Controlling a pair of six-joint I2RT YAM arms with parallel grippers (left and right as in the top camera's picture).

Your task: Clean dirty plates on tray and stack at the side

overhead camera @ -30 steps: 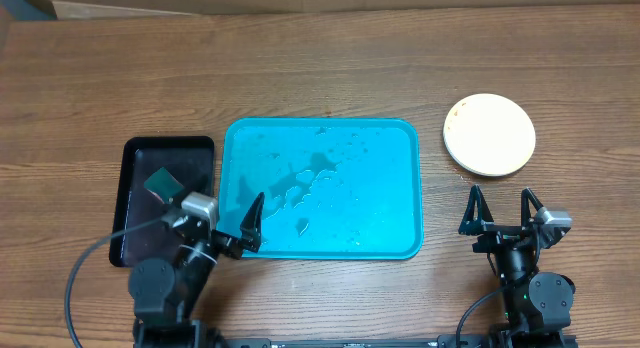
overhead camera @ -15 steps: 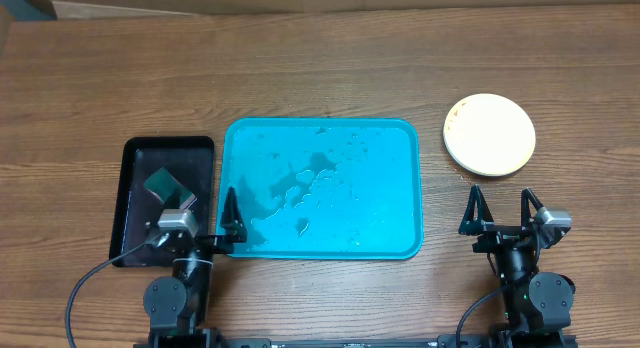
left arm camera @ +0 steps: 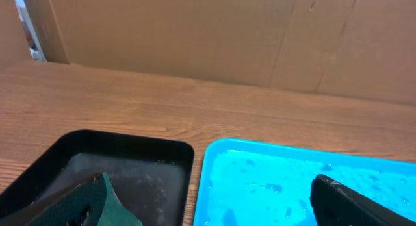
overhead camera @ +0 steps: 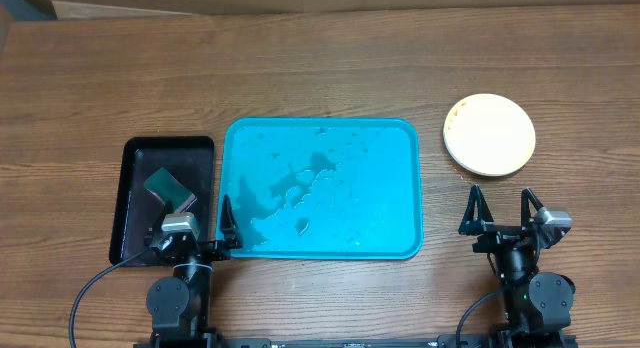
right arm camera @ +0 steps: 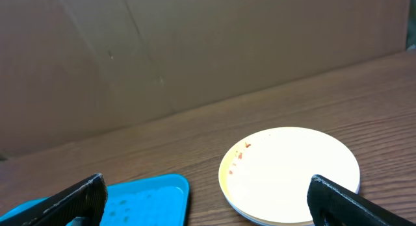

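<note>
The turquoise tray [overhead camera: 400, 148] lies mid-table, wet with water drops and with no plates on it; it also shows in the left wrist view [left arm camera: 292, 180] and the right wrist view [right arm camera: 149, 190]. The plates [overhead camera: 489, 134] sit stacked on the table at the right, the white one on top with small red specks at its left rim; the stack shows in the right wrist view [right arm camera: 289, 174]. The lower plates show only as thin edges. My left gripper [overhead camera: 197, 220] is open and empty at the tray's front left corner. My right gripper [overhead camera: 499, 210] is open and empty, in front of the stack.
A small black tray [overhead camera: 135, 158] stands left of the turquoise tray, holding a green sponge [overhead camera: 167, 188], also in the left wrist view [left arm camera: 88, 203]. Cardboard [left arm camera: 214, 37] lines the table's far edge.
My left arm has drawn back and leftward from the tray's front left corner toward its base, gripper still open. The right arm and the plates have not moved.
</note>
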